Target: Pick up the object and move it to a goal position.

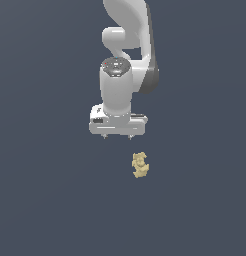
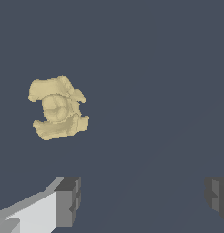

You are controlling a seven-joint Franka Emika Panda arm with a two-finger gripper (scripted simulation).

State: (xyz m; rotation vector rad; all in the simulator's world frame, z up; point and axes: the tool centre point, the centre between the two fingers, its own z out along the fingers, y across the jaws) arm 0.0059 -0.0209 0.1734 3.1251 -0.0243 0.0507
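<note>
The object (image 1: 140,165) is a small, pale yellow-tan lump with a ragged, irregular outline, lying by itself on a flat dark blue-grey surface (image 1: 45,200). In the wrist view the object (image 2: 57,108) shows more detail: a rounded knob sits near its middle, with 2 broader lobes curling around it from either side, leaving a notch on one flank. Its surface looks bumpy and matte, all 1 colour.

In the exterior view the object sits a little below the end effector (image 1: 118,136) and slightly toward the exterior view's right of it. Nothing touches the object; a clear strip of bare surface separates it from the fingertips. The object is far smaller than the white hand above it.

The end effector is released: in the wrist view its 2 dark grey fingertips (image 2: 68,200) stand wide apart, with only bare surface between them. The object lies outside that gap, off to the side of the 1 finger that shows its white body. In the exterior view only 2 short finger stubs poke out beneath the wide white hand, pointing straight down.

Above the hand, the white arm (image 1: 126,30) rises as a thick upright cylinder with a dark cap, then bends back through a rounded joint with a grey band and runs out of the picture at the top.
</note>
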